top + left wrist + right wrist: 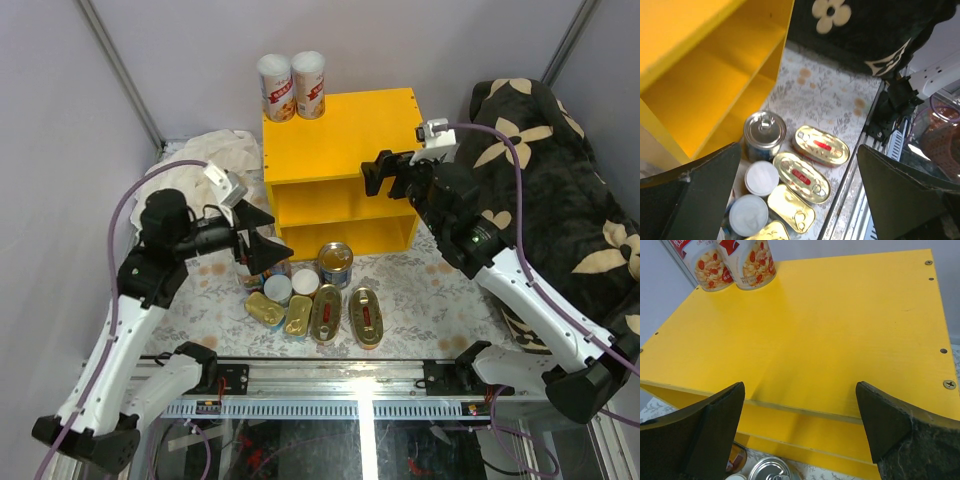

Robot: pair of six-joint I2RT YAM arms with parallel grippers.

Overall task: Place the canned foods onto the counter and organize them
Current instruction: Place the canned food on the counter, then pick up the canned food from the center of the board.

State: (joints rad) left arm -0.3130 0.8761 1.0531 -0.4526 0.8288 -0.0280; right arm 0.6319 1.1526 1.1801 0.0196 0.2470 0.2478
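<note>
Two tall white-lidded cans [291,86] stand side by side on the back left corner of the yellow counter [340,135]. On the floral floor in front of the counter sit the other canned foods: a blue-labelled steel can [335,264], two white-lidded cans [291,286], gold oval tins [346,315] and rectangular tins [281,311]. My left gripper [262,245] hangs open just left of and above this cluster, nothing between its fingers; its wrist view looks down on the steel can [764,131] and oval tins [801,177]. My right gripper [378,172] is open and empty at the counter top's right edge [830,325].
A dark blanket with pale flowers [560,170] is heaped to the right of the counter. A white cloth [215,155] lies behind my left arm. A metal rail [330,375] runs along the near edge, and grey walls close the back and left.
</note>
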